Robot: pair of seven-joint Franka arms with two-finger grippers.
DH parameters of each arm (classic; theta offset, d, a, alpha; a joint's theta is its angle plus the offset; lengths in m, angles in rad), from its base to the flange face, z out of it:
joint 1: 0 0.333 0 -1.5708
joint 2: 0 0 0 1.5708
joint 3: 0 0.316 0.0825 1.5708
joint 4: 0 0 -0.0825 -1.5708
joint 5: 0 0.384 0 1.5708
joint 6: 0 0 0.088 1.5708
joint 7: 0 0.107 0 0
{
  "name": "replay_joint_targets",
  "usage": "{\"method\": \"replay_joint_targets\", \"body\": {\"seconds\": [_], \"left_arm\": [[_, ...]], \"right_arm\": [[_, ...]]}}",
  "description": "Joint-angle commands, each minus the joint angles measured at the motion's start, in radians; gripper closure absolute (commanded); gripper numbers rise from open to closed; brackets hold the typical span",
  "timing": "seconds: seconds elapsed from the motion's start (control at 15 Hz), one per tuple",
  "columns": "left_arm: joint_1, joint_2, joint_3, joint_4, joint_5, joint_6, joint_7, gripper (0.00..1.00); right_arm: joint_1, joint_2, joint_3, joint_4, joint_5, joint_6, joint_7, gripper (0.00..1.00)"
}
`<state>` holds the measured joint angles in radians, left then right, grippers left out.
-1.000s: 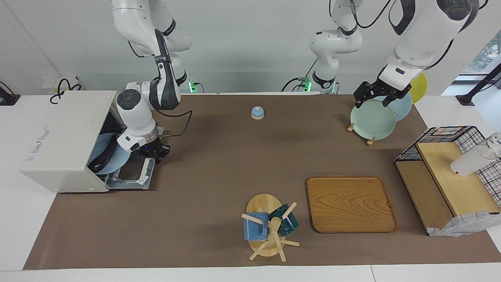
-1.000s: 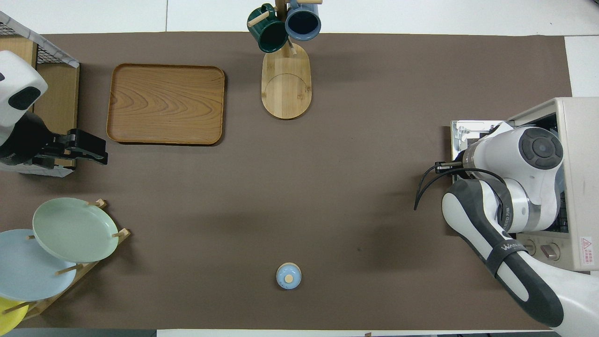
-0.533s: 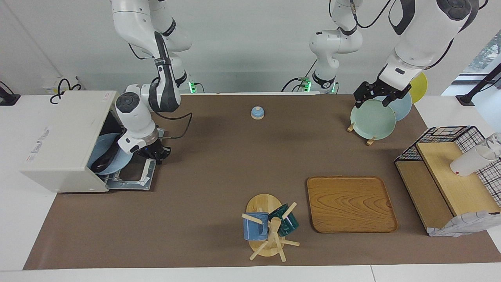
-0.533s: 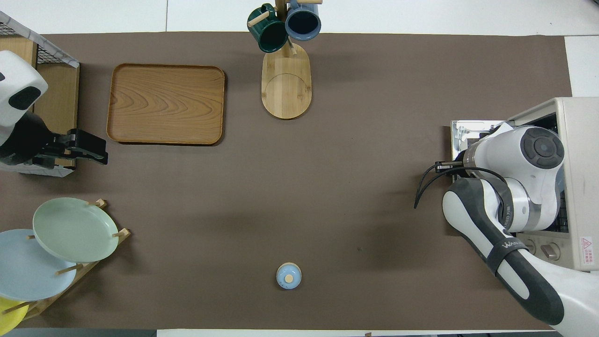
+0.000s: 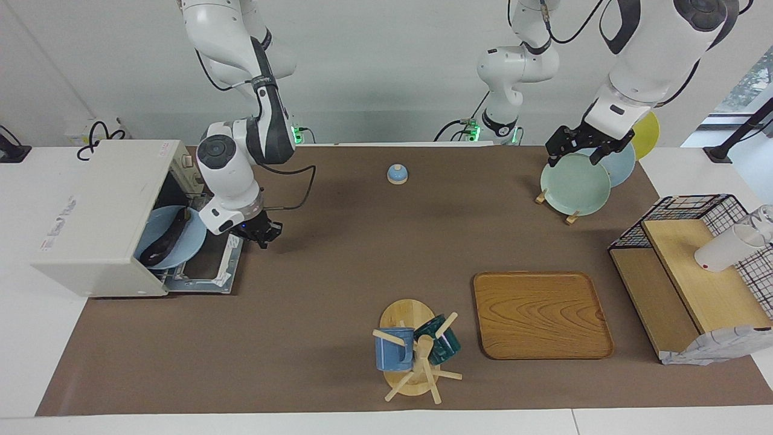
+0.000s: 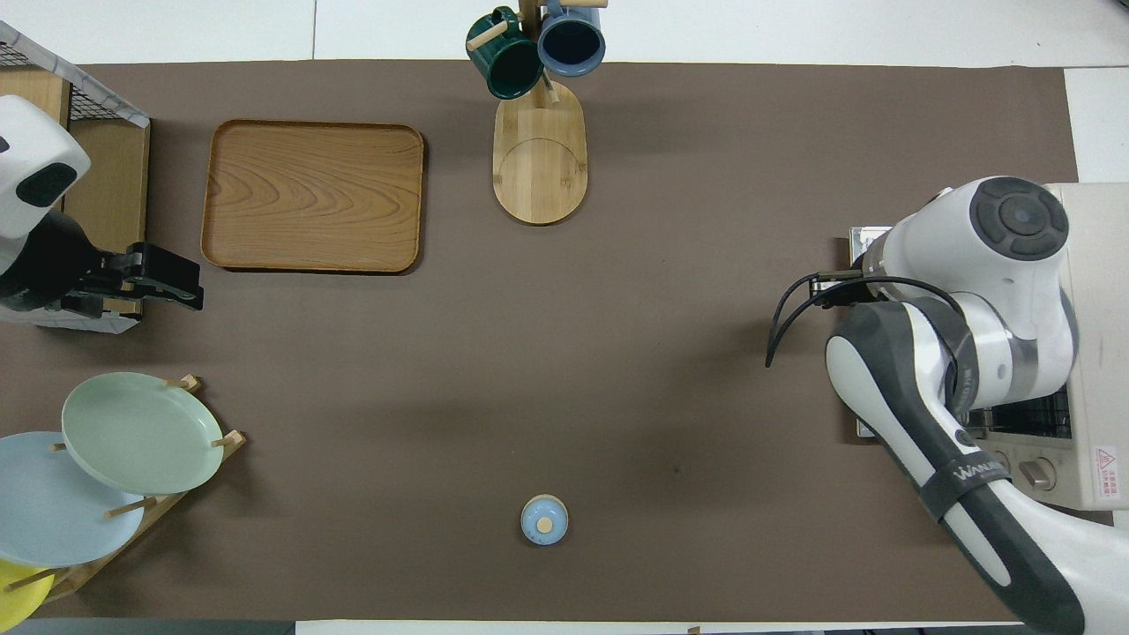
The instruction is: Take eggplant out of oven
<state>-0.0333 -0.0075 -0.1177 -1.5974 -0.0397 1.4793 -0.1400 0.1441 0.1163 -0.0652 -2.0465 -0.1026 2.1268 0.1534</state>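
The off-white oven (image 5: 102, 217) stands at the right arm's end of the table with its door (image 5: 202, 277) dropped open. Inside, a dark eggplant (image 5: 163, 244) lies on a light blue plate (image 5: 188, 232) at the opening. My right gripper (image 5: 266, 234) hangs low over the mat just beside the open door, holding nothing that I can see. In the overhead view the right arm covers the oven (image 6: 1098, 265) mouth and hides the eggplant. My left gripper (image 5: 578, 151) waits open in the air by the plate rack, also seen from above (image 6: 172, 284).
A rack with a green plate (image 5: 574, 184), blue and yellow plates stands near the left arm. A wooden tray (image 5: 540, 314), a mug tree (image 5: 413, 350), a small blue knob (image 5: 397, 174) and a wire shelf (image 5: 694, 266) share the mat.
My right arm has risen a little beside the open oven door; its gripper has begun to open. The eggplant and plate stay put. The left arm is still.
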Motion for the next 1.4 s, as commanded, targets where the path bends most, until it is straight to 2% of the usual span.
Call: {"method": "replay_joint_targets", "body": {"seconds": [0.0,0.2,0.4,0.73,0.87,1.07,1.13,1.33], "left_arm": [[0.013,-0.006,-0.010,0.008,0.017,-0.016,0.011,0.00],[0.012,-0.006,-0.010,0.007,0.017,-0.016,0.011,0.00],[0.012,-0.006,-0.010,0.008,0.017,-0.016,0.011,0.00],[0.012,-0.006,-0.010,0.008,0.017,-0.016,0.011,0.00],[0.012,-0.006,-0.010,0.007,0.017,-0.016,0.011,0.00],[0.012,-0.006,-0.010,0.007,0.017,-0.016,0.011,0.00],[0.012,-0.006,-0.010,0.008,0.017,-0.016,0.011,0.00],[0.012,-0.006,-0.010,0.008,0.017,-0.016,0.011,0.00]], "right_arm": [[-0.029,-0.044,0.001,0.008,-0.080,-0.060,-0.086,0.43],[-0.080,-0.050,0.002,-0.009,-0.086,-0.054,-0.126,0.45],[-0.109,-0.066,0.002,-0.064,-0.086,-0.001,-0.187,0.52],[-0.138,-0.086,0.002,-0.141,-0.086,0.105,-0.242,0.56],[-0.152,-0.089,0.002,-0.159,-0.086,0.113,-0.273,0.59],[-0.153,-0.086,0.002,-0.164,-0.086,0.130,-0.275,0.72],[-0.153,-0.086,0.001,-0.172,-0.089,0.139,-0.285,0.98],[-0.138,-0.083,0.004,-0.156,-0.169,0.113,-0.324,1.00]]}}
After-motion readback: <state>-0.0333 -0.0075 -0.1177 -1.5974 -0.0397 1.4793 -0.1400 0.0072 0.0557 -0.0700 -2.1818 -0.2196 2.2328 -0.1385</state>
